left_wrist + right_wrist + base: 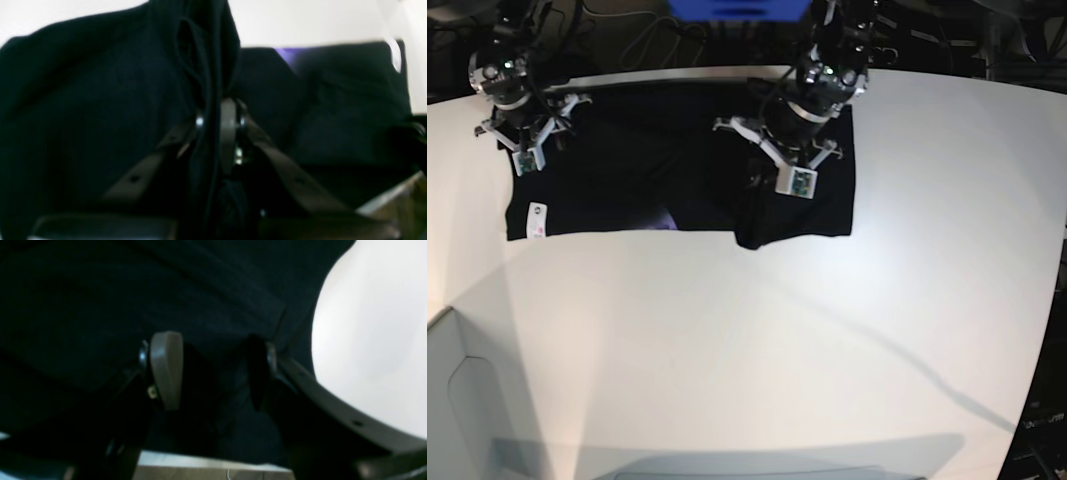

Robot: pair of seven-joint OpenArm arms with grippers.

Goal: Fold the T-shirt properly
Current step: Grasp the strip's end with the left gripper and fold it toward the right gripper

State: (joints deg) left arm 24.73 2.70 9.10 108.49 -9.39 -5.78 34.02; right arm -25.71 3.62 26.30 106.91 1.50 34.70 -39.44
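Black cloth T-shirt [627,180] lies on the white counter [747,340]; left jaws pinch a raised fold, right jaws spread, seemingly over its edge.

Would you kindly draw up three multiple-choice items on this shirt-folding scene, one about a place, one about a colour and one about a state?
1. Where on the table does the T-shirt lie?
A. along the far edge, by the arms
B. in the middle
C. at the near edge

2. What colour is the cloth mostly?
A. white
B. black
C. red

3. How do the two grippers stand?
A. both wide open
B. left gripper shut on the T-shirt, right gripper open
C. left open, right shut on the T-shirt

Key:
1 A: in the base view the shirt lies at the far side under both arms, with bare white table nearer the camera.
2 B: every view shows dark black cloth, with only a small purple patch.
3 B: the left wrist view shows a fold pinched between closed fingers; the right wrist view shows fingers apart over the cloth.
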